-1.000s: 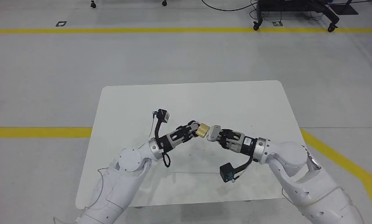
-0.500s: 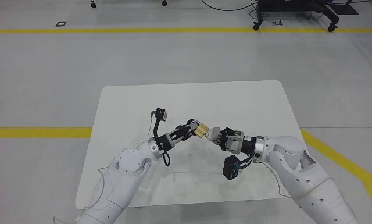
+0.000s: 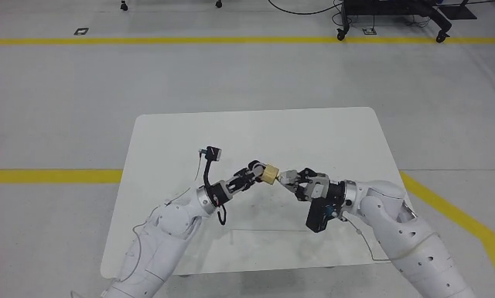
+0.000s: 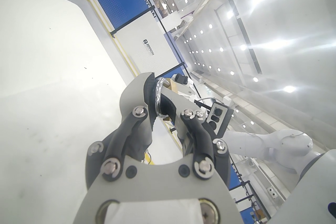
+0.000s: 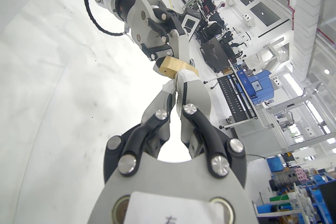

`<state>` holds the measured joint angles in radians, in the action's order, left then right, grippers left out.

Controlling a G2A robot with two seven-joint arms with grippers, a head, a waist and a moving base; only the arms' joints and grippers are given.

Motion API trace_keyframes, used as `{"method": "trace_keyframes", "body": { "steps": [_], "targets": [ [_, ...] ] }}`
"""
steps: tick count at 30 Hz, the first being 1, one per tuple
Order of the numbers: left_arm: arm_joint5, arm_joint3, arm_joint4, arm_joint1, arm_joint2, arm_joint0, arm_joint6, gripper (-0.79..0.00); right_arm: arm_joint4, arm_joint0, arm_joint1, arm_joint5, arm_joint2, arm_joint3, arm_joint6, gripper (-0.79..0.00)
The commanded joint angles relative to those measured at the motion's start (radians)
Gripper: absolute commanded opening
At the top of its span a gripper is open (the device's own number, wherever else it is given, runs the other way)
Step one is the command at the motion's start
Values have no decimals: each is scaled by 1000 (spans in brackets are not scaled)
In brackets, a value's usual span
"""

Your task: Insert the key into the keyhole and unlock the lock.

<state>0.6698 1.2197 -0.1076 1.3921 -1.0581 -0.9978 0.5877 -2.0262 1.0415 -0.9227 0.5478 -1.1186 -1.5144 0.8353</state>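
Observation:
A brass padlock (image 3: pixel 270 172) hangs in the air above the middle of the white table (image 3: pixel 325 131). My left gripper (image 3: pixel 260 172) is shut on its silver shackle (image 4: pixel 159 100), which sits between the dark pads of the left gripper (image 4: pixel 157 89). In the right wrist view the padlock (image 5: pixel 170 66) points its bottom face at my right gripper (image 5: pixel 176 81). That gripper (image 3: pixel 288 176) is shut with its fingertips (image 5: pixel 187 76) pressed against the lock's underside. The key is hidden between the fingertips.
Both arms meet over the table's centre, above its surface. A black cable loop (image 5: pixel 90 8) hangs off the left wrist. Yellow floor lines (image 3: pixel 232 41) run behind and beside the table.
My right wrist has turned about its own axis while its fingertips stayed at the padlock's bottom; its camera box swung from out beside the arm in closer to it. The left arm barely shifted.

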Motion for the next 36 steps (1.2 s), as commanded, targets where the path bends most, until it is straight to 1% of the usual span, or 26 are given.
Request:
{"method": "trace_keyframes", "body": {
  "steps": [1,6,10,17,18,19,20,24,25,30,34,36],
  "targets": [
    [25,-1,11,0,1,-3,-11,-785,20,-6,0,18,1,18,22,-785],
    [82,-2,30,-3,-5,-5,-22,-785,37,-19,0,49,8,52,52,-785],
    [111,-8,65,-4,-5,-4,-37,-785,46,-29,-1,75,21,66,82,-785],
    [109,-16,59,-5,-2,0,-49,-785,38,-41,0,55,24,79,84,-785],
    [105,-16,51,-5,-2,1,-46,-785,37,-41,1,53,23,79,85,-606],
    [101,-16,40,-5,-2,1,-40,-785,35,-41,1,45,20,78,84,-394],
    [94,-17,25,-6,-2,2,-33,-785,29,-40,3,32,15,77,81,0],
    [43,-29,-56,-8,-6,12,14,-785,-2,-26,12,-69,-29,80,90,0],
    [28,-32,-73,-9,-9,15,27,-785,11,-17,14,-90,-44,86,104,0],
    [-34,-39,-109,-18,-36,20,64,-785,11,-17,14,-90,-44,86,104,0],
    [-61,-26,-88,-27,-57,5,62,-785,11,-17,14,-90,-44,86,104,0],
    [-100,-14,-104,-29,-60,-4,74,-785,11,-17,14,-90,-44,86,104,0]
  ]
}}
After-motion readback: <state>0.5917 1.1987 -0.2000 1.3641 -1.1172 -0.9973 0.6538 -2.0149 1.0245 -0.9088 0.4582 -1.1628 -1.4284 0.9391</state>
